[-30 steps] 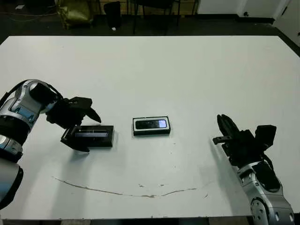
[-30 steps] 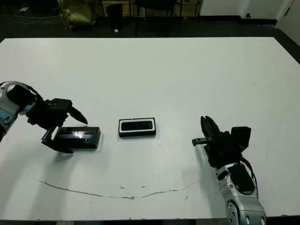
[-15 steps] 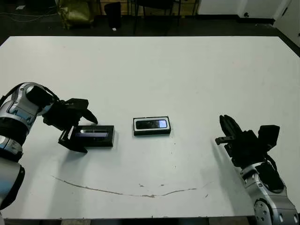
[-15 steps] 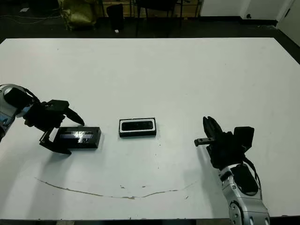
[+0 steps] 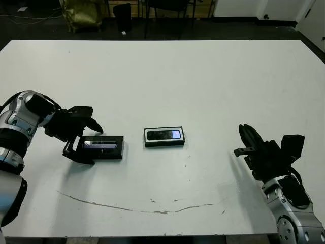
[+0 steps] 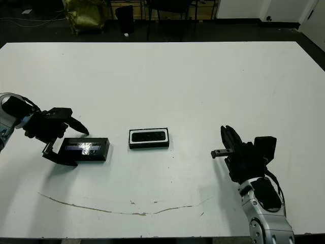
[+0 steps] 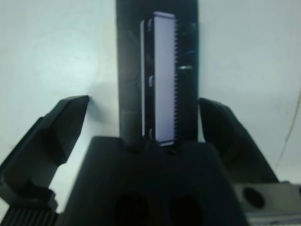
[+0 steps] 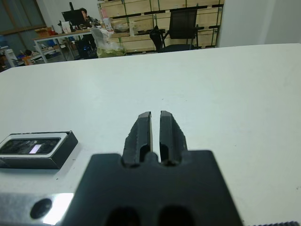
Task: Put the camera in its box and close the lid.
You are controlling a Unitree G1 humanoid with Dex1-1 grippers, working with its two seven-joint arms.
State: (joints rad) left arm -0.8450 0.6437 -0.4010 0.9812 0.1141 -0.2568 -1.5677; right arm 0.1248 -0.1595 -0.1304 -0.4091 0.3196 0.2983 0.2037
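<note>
Surface: broad white table with a thin brown scuff line running along its near part.
Room: dark floor beyond the far edge, with a black office chair, stacked shelves and a seated person far off in the right wrist view.
Box: small shallow black tray with white lining, near the table's middle, well apart from both grippers.
Camera: slim black bar with a pale bluish patch, lying inside the box.
Lid: flat black rectangular cover with a glossy window strip, flat on the table at 9 o'clock from the box, apart from it.
Left gripper: black fingers spread wide, straddling the lid's outer short end; holds nothing; contact cannot be told.
Right gripper: fingers nearly together, a thin slit between them, empty, at 3 o'clock from the box.
Hard to see: lid blurred in the left wrist view.
</note>
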